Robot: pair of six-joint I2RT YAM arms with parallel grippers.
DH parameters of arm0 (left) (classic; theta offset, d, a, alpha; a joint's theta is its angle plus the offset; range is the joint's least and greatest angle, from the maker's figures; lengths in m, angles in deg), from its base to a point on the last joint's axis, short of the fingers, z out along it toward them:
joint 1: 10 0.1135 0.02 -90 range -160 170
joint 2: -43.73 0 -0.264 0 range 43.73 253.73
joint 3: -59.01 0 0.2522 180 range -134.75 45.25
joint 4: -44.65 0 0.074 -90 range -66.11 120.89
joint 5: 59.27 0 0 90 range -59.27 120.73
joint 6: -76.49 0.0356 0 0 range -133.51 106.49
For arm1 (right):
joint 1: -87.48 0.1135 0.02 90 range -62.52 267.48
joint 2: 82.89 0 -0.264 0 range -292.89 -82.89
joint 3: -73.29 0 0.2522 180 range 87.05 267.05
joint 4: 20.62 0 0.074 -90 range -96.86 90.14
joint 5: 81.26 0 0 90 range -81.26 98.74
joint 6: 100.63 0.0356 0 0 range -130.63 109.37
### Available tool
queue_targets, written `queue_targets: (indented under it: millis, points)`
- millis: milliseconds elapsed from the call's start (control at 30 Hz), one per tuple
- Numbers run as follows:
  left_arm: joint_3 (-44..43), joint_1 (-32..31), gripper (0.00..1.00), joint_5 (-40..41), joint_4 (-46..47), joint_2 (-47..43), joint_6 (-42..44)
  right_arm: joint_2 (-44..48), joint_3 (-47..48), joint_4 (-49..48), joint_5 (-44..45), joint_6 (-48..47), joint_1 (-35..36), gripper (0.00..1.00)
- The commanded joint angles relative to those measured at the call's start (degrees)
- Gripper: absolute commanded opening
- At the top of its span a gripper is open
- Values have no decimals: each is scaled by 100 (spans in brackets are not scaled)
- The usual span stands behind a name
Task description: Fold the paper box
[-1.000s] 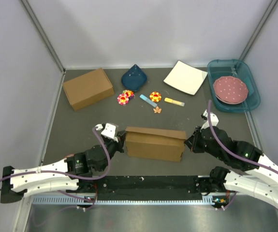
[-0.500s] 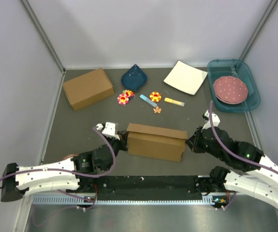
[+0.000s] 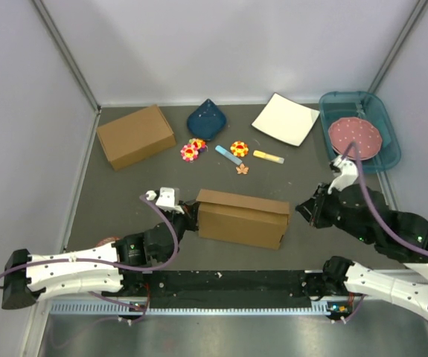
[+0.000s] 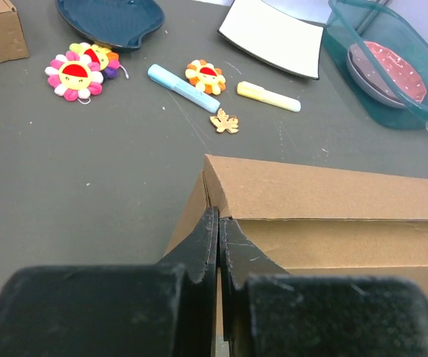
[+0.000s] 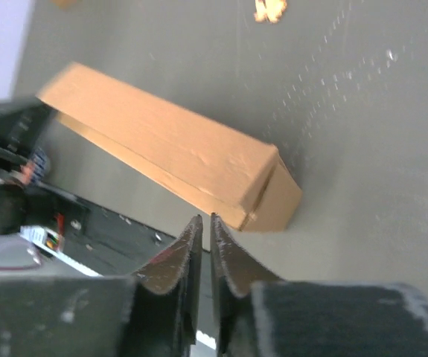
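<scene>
left gripper (image 4: 218,223) clenched, tips at left end of paper box (image 3: 242,217), lower centre | right gripper (image 5: 201,223) clenched, apart from its right end | only top view shows whole carton (image 3: 135,136), upper left | markers (image 3: 228,155): two, paper box: one

Robotics lab test cell. Plain grey wall panels (image 3: 236,44) set in aluminium profiles (image 3: 68,53) enclose a dark worktop (image 3: 124,193). The left arm (image 3: 72,271) and right arm (image 3: 392,238) are bolted beside a slotted cable duct (image 3: 199,306) at the near edge. Assorted props, including felt flowers (image 3: 190,152) and a teal bin (image 3: 347,94), lie at the far side.
</scene>
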Motion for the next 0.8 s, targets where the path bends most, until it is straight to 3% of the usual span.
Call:
queue_targets:
  millis: [0, 333, 600, 667, 767]
  points:
    - [441, -73, 0, -626, -1503, 183, -241, -31, 324, -465, 318, -490, 57, 2]
    - [415, -73, 0, -696, -1530, 104, -197, -260, -993, -1267, 345, -412, 57, 0]
    - [275, -73, 0, -802, -1573, -63, 4, -137, -1706, -1040, 108, 203, 57, 0]
    - [152, -73, 6, -758, -1862, -202, -4, -137, -1864, -969, -6, 361, 57, 0]
    - [-173, -73, 25, -574, -2249, -510, -22, -84, -1970, -916, -59, 475, 57, 0]
